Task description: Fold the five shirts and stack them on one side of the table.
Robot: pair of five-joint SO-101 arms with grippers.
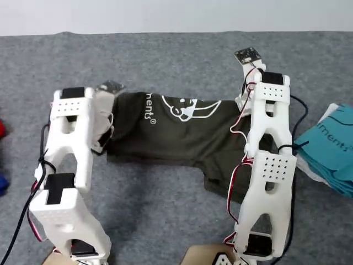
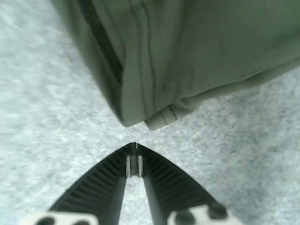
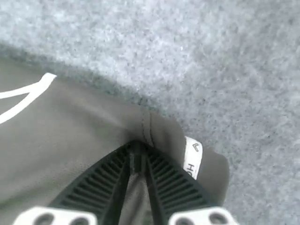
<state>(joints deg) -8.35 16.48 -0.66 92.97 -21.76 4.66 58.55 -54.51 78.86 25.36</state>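
Note:
A dark olive shirt (image 1: pixel 182 138) with a white print lies half folded across the grey table between the two arms. My left gripper (image 2: pixel 134 157) is shut with nothing in it, its tips just short of the shirt's folded hem corner (image 2: pixel 159 117); from above it sits at the shirt's left edge (image 1: pixel 106 124). My right gripper (image 3: pixel 138 151) is shut on a pinch of the olive shirt beside a small white label (image 3: pixel 191 157), at the shirt's far right edge (image 1: pixel 242 102). A folded teal shirt (image 1: pixel 331 146) lies at the right side of the table.
A red object (image 1: pixel 1 130) and a blue one (image 1: pixel 3 183) peek in at the table's left edge. A tan piece (image 1: pixel 201 256) sits between the arm bases at the front. Bare grey table (image 1: pixel 165 55) stretches behind the shirt.

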